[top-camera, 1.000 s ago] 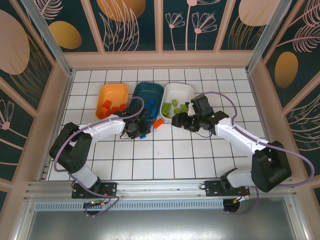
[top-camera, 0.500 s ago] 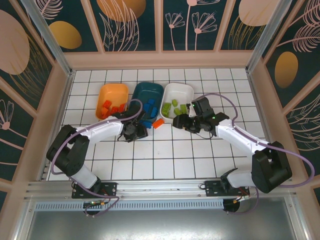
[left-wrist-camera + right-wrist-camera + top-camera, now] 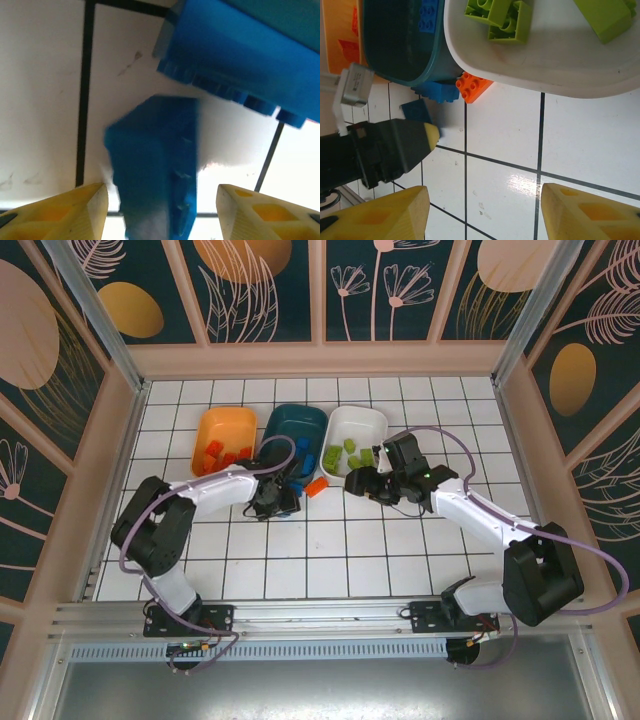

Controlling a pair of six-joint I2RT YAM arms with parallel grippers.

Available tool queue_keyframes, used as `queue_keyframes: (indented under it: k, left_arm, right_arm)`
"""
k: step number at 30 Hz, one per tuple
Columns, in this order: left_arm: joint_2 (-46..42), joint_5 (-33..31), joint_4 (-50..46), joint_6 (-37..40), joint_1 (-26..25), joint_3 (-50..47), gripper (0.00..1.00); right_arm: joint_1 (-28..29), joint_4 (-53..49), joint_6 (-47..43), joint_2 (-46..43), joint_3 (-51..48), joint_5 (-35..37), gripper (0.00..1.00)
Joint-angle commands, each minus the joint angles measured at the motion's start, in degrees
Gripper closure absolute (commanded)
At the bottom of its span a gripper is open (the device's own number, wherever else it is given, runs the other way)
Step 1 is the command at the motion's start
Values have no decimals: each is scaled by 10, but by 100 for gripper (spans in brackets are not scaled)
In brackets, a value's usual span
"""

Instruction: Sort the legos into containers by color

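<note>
The left hand [image 3: 160, 210] is seen low over the white tiled surface [image 3: 400, 540], just in front of the teal tray [image 3: 296, 425]. Its fingers are spread wide. In the left wrist view a blue brick [image 3: 155, 185] is found between the two yellow fingertips, tilted and blurred. It is close against the left fingertip [image 3: 75, 212], with a clear gap to the right one. Whether it is touched by the left fingertip cannot be told. It is not clamped.

A second blue brick [image 3: 235, 60] is noted beyond the first, lying against the near rim of the teal tray, apart from both fingertips.

The right hand [image 3: 482, 210] is held over the surface in front of the white tray [image 3: 560, 65], its fingers also spread wide and nothing held between them. An orange brick [image 3: 474, 86] is seen lying on the surface against the rim of the white tray, next to the second blue brick and well ahead of the right hand's fingertips.

Green bricks [image 3: 350, 448] are recorded in the white tray, blue bricks [image 3: 302, 452] in the teal tray, and orange-red bricks [image 3: 215, 453] in the orange tray [image 3: 226, 420]. The three trays are set side by side, with the orange one to the left and the white one to the right.
</note>
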Motion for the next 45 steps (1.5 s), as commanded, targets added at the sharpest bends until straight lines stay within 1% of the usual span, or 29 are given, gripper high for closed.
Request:
queue_keyframes:
  k: [1, 2, 4, 8, 11, 13, 18, 21, 23, 28, 36, 38, 40, 41, 42, 45]
  left_arm:
    - [27, -9, -3, 21, -2, 26, 43]
    - [31, -9, -3, 23, -2, 28, 44]
    - [39, -7, -3, 25, -2, 33, 51]
    - [30, -5, -8, 26, -2, 26, 71]
    - [4, -6, -20, 26, -2, 13, 72]
    - [-16, -6, -28, 23, -2, 2, 75]
    - [-104, -12, -67, 15, -2, -8, 78]
    - [-136, -21, -90, 18, -1, 24, 78]
    - [-131, -23, -99, 32, 1, 65, 78]
    - [-37, -43, -133, 88, 18, 207, 78]
    - [120, -46, -145, 149, 66, 354, 77]
    - [148, -51, -151, 161, 70, 386, 72]
    - [171, -55, -166, 167, 70, 415, 62]
    - [174, -54, -169, 167, 71, 424, 55]
    - [168, -53, -168, 165, 70, 423, 51]
    - [129, -51, -157, 151, 71, 398, 44]
  right_arm:
    - [-2, 6, 7, -6, -6, -5, 39]
    - [-2, 6, 8, -7, -7, -4, 39]
    - [-2, 6, 9, -11, -9, -3, 39]
    - [-2, 6, 10, -17, -12, 0, 39]
    - [-2, 11, 12, -20, -18, 1, 39]
    - [-2, 15, 16, -21, -21, -1, 39]
    - [1, 25, 24, -19, -24, -6, 39]
    - [1, 30, 25, -17, -24, -7, 39]
    - [2, 35, 27, -12, -24, -10, 40]
    - [6, 35, 31, -8, -19, -9, 39]
    - [10, 17, 41, -40, -25, 4, 39]
    - [10, 18, 46, -50, -34, 6, 40]
    - [21, 22, 54, -55, -41, 5, 40]
    - [28, 25, 57, -54, -43, 6, 40]
    - [35, 28, 62, -51, -44, 7, 40]
    - [55, 39, 77, -28, -44, 3, 40]
